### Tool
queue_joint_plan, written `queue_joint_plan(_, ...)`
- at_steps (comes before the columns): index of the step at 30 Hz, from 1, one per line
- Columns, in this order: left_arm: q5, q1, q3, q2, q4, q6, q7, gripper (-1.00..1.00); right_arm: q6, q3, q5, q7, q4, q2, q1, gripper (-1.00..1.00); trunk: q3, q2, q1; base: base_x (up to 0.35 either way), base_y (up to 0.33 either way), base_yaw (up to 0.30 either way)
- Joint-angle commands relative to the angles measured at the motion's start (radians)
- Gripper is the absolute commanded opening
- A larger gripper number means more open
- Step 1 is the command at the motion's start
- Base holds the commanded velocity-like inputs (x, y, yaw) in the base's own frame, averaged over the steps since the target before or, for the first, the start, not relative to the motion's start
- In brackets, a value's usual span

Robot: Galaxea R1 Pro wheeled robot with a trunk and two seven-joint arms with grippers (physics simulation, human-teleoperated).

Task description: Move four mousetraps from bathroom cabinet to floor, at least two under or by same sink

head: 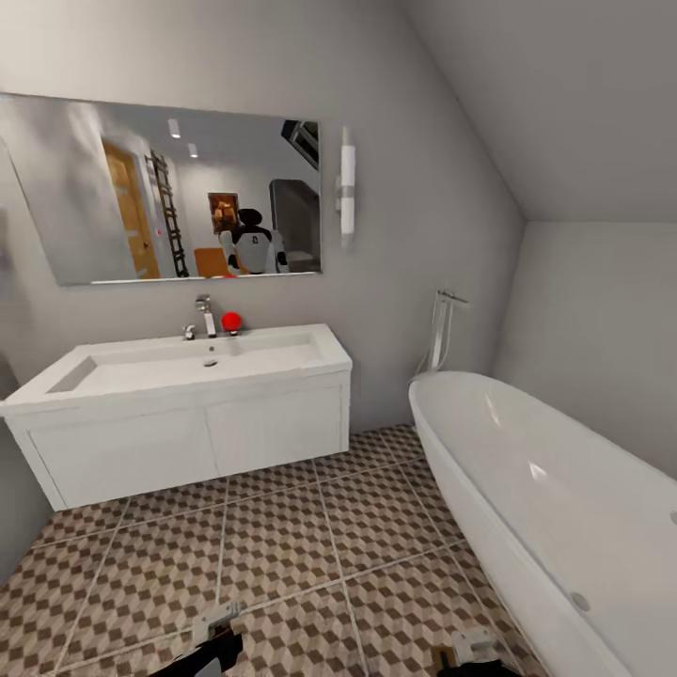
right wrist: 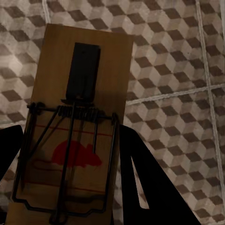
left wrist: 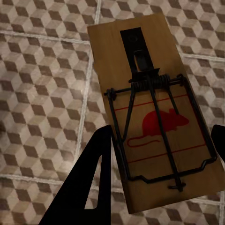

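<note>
Tan wood fills my left wrist view: a mousetrap (left wrist: 154,117) clamped between my left gripper's (left wrist: 161,154) black fingers (left wrist: 89,178), its long axis running along them, the red mouse print and wire bar near me, the black plate at the far end. My right gripper (right wrist: 70,168) is closed the same way on a second mousetrap (right wrist: 75,126), plate end away from me too. Both hang above the cube-patterned bathroom floor (left wrist: 42,93). The head view gives what the wrists cannot: the white sink (head: 188,367) on its vanity under the mirror (head: 169,193), the bathtub (head: 555,489) to the right, and just the tops of my two grippers at the lower edge.
</note>
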Motion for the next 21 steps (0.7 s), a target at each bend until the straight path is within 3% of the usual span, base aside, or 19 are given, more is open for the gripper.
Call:
queue_joint_plan(1, 0.008, 0.000, -0.009, -0.001, 0.000, -0.001, 0.006, -1.00, 0.002, 0.002, 0.006, -0.003, 0.002, 0.000, -0.001, -1.00, -0.001, -0.001, 0.000, 0.000, 0.000, 0.278)
queue_joint_plan(8, 0.030, 0.000, -0.008, -0.001, -0.001, 0.000, 0.006, -1.00, 0.002, 0.002, 0.006, -0.003, 0.002, 0.000, -0.001, -1.00, -0.001, -0.001, 0.000, 0.062, -0.036, 0.278)
queue_joint_plan(21, 0.035, 0.000, -0.008, 0.001, -0.001, 0.000, 0.006, -1.00, 0.002, 0.002, 0.006, -0.003, 0.002, 0.000, -0.001, -1.00, -0.001, -0.001, 0.000, 0.220, -0.167, 0.278)
